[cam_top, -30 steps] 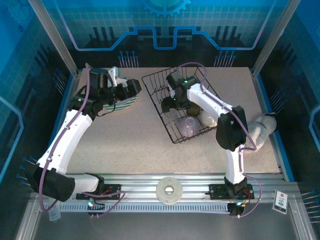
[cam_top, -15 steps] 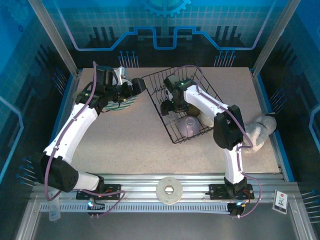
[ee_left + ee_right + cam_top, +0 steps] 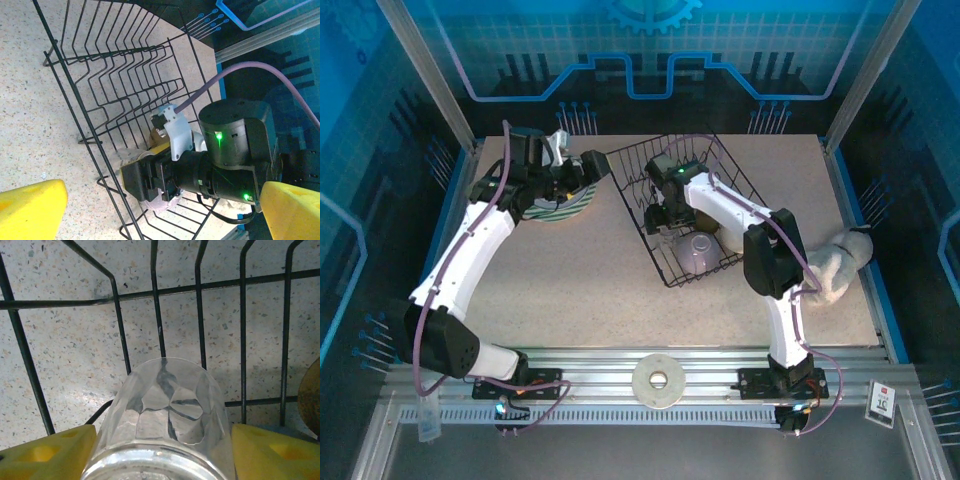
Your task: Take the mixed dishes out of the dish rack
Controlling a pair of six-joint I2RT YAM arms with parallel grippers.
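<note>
As the pale translucent tumbler lies lengthwise between the fingers of our right gripper in the dish rack, we cannot tell whether they grip.

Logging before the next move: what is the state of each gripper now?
Left gripper: open, empty.
Right gripper: astride the clear tumbler; grip cannot be told.

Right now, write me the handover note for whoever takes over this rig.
Left gripper: jaws open, empty, by the green-and-white striped plate.
That plate lies on the table, left of the dish rack: done.
Right gripper: inside the rack, jaws either side of the pale translucent tumbler; grip not confirmed.
Also in the rack: lavender cup, small brown cup.
Left to do: lift out the tumbler, then the rest.
</note>
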